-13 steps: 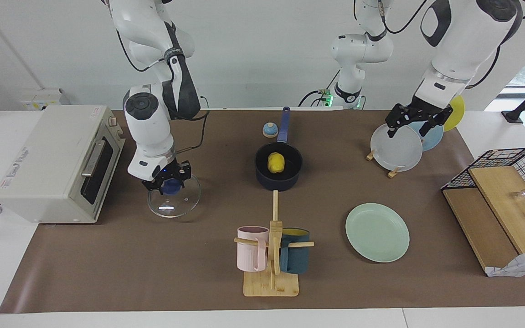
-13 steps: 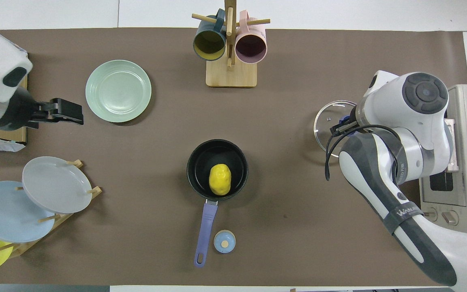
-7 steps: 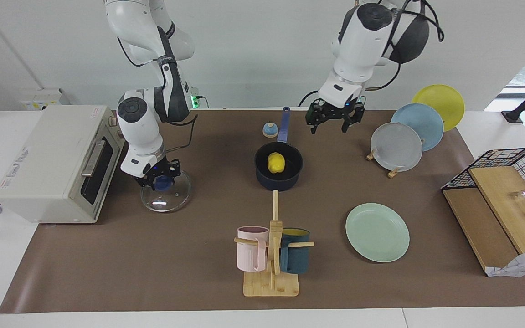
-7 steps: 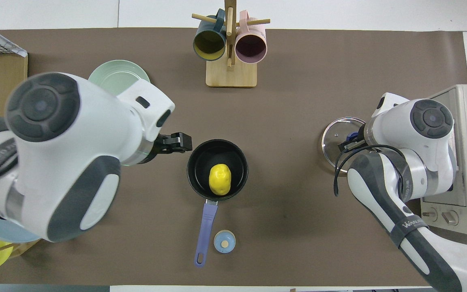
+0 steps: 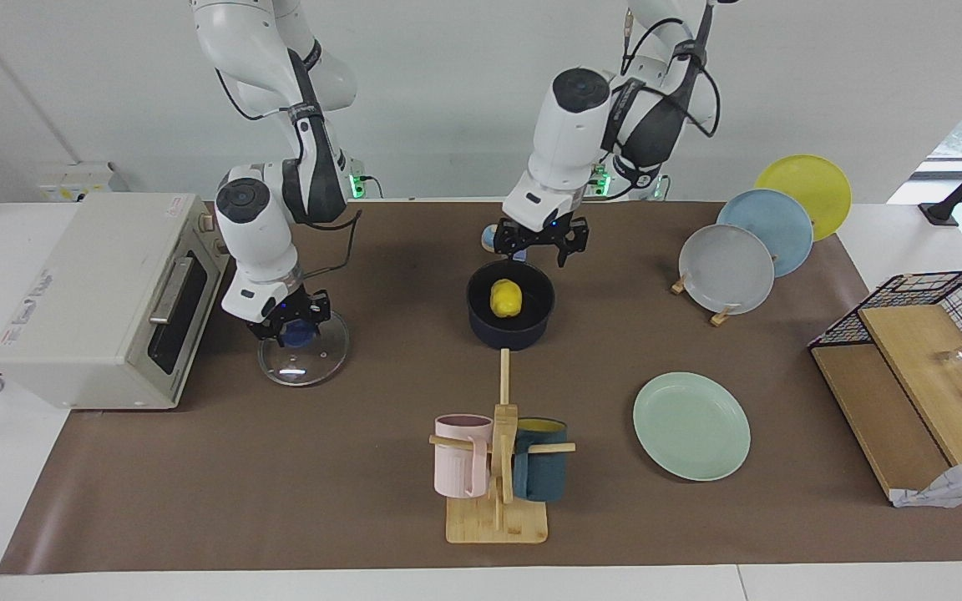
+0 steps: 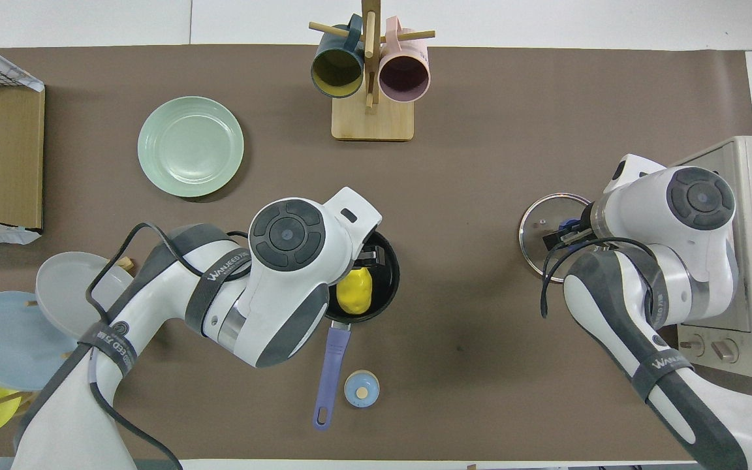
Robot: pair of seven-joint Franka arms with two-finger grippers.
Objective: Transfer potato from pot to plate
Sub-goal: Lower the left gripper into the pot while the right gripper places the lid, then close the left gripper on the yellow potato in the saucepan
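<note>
The yellow potato [image 5: 506,298] lies in the dark navy pot [image 5: 523,335], which stands mid-table with its blue handle [image 6: 330,365] pointing toward the robots. My left gripper [image 5: 539,249] is open and hangs just above the pot's rim opposite the handle, not touching the potato. In the overhead view the left arm's wrist covers part of the pot [image 6: 390,277], and the potato [image 6: 355,292] shows beside it. The mint-green plate [image 5: 691,426] [image 6: 190,146] lies flat and bare, farther from the robots, toward the left arm's end. My right gripper [image 5: 291,324] is opening at the blue knob of the glass lid [image 5: 303,367].
A toaster oven [image 5: 105,292] stands at the right arm's end beside the lid. A mug rack [image 5: 498,467] stands farther from the robots than the pot. A small blue bell [image 6: 361,389] lies beside the pot handle. Upright plates [image 5: 727,269] and a wire basket [image 5: 940,300] are at the left arm's end.
My left arm swung from over the upright plates to over the pot's rim, gripper open throughout. My right gripper set the tilted glass lid flat on the table beside the oven.
</note>
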